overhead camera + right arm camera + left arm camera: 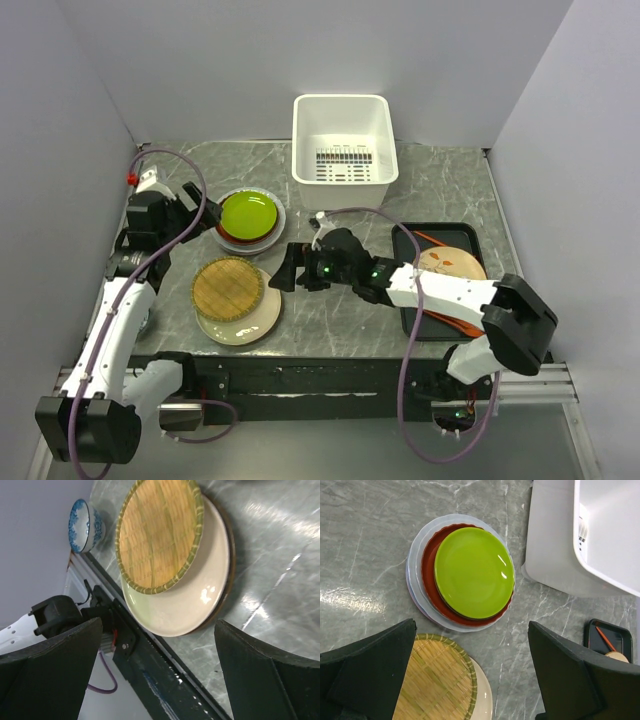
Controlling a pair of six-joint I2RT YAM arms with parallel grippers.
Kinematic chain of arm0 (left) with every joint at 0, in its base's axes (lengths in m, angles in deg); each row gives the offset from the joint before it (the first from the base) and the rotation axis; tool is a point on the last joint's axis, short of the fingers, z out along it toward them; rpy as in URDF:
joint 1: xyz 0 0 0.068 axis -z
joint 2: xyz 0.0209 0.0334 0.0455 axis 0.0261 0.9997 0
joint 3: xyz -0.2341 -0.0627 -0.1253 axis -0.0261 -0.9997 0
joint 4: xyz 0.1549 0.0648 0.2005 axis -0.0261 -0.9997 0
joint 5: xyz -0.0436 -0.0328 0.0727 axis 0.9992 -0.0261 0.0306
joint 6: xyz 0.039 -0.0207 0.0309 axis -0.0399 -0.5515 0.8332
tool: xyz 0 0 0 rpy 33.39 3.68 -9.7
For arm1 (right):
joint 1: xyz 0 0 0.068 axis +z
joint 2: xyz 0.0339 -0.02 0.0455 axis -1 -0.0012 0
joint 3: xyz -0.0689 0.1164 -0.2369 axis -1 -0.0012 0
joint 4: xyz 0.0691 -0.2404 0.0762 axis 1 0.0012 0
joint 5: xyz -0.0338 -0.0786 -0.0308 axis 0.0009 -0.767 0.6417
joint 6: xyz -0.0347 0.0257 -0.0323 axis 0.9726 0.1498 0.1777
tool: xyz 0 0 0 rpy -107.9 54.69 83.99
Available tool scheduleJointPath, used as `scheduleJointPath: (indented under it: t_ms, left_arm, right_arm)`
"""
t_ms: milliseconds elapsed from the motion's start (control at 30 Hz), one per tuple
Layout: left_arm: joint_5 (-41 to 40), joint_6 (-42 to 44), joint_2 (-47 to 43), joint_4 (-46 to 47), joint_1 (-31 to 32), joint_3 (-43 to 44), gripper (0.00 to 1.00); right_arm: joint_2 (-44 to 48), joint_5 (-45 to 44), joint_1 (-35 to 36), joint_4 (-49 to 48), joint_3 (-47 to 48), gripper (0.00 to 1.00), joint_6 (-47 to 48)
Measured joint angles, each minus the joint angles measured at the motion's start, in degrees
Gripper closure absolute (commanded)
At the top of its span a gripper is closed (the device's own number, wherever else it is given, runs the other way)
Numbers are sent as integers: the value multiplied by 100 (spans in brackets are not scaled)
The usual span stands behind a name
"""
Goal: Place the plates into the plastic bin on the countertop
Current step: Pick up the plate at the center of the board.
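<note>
At the far left edge, a small blue-patterned bowl (85, 525) sits by the wall. The left claw (190, 215) hangs over the grey marble-look surface (440, 180) with its fingers spread wide and nothing between them. Its wrist view looks down on the stack just to its right: a lime green round plate (248, 213) on top, a red-brown plate (427, 575) under it, and pale bluish-white plates (416, 565) at the bottom.

Nearer the arm bases lies a second stack. A woven tan round plate (228, 286) rests on a glossy cream plate (250, 322), shifted toward the cream plate's left rim.

Just right of that stack the right claw (283, 268) points leftward at it, well above the surface. Its fingers are also spread and empty, and they touch neither plate.

Behind, at the far middle, stands the deep white plastic bin (310, 125) — close beside the green-topped stack, with its slotted bottom showing.

At the right, a black rectangular tray (437, 228) carries a pale tan plate (455, 262) with brown marks. The right arm crosses over it.
</note>
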Motion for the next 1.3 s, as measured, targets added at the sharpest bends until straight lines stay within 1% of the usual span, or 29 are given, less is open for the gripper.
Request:
scheduleJointPath:
  t_ms: [67,167,333,500,667,900,1000,1067,1133,1300]
  left_arm:
    - [0,26,-24,-74,0,39,1]
    - [2,55,-122,-140,0,39,1]
    - [15,83,-352,-278,0,50,1]
    - [59,83,-393,-393,0,125,1]
    - [94,68,-463,-505,0,127,1]
    - [142,20,-638,-533,0,127,1]
    - [103,17,-647,-612,0,127,1]
    - [94,15,-645,-647,0,127,1]
    - [90,-4,-645,-645,0,127,1]
    - [92,-33,-645,-636,0,118,1]
  right_arm:
    - [-151,63,46,-138,0,12,-127]
    - [-330,214,96,-323,0,14,-289]
    - [-584,407,190,-505,48,14,-472]
    - [-664,595,232,-579,83,14,-522]
    - [-844,702,243,-573,345,14,-457]
    - [-1338,874,251,-568,634,15,-382]
    - [-1517,922,251,-562,636,15,-428]
    - [-1591,940,251,-603,636,19,-527]
    - [-1635,964,251,-741,619,22,-640]
    - [-1755,1084,251,-1305,411,22,-1045]
